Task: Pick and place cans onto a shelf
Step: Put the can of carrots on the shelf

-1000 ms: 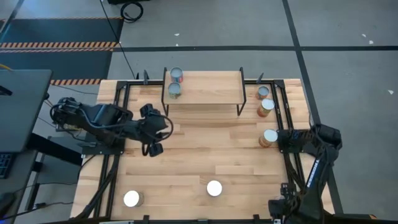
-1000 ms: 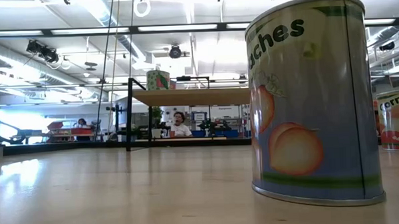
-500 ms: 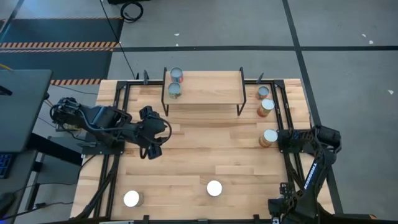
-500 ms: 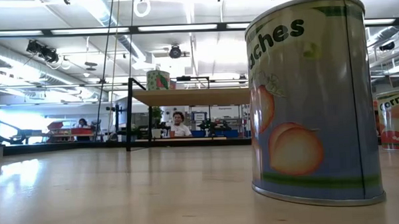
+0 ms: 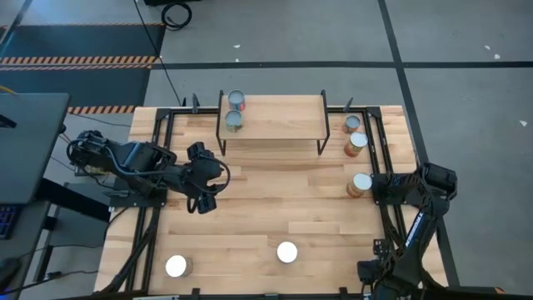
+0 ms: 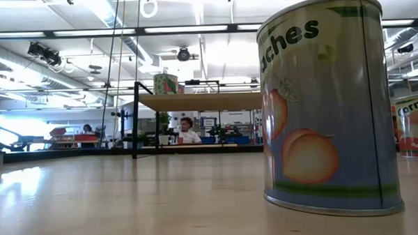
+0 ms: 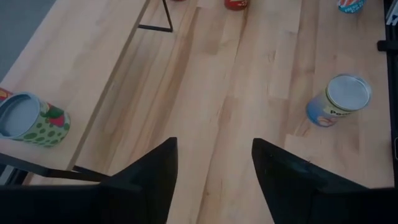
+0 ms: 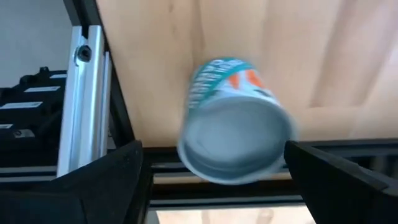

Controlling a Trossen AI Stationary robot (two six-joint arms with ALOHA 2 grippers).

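Since earlier frame: left end effector (image 5: 200, 202) staying in place, fingers now parted, holding nothing. Am keeping right end effector (image 8: 214, 186) fully apart, straddling can (image 8: 235, 138) at counter's (image 5: 266, 208) right edge, not yet clamped. Two cans (image 5: 234, 111) standing on shelf (image 5: 275, 117) left end.

Technique, judged: am centring can between fingers before closing; am gripping mid-body, keeping it upright, clearing neighbouring cans (image 5: 356, 133).

Legible text: "ches" on peach-label can (image 6: 327, 106); "orn" on can (image 6: 415, 124) behind it.
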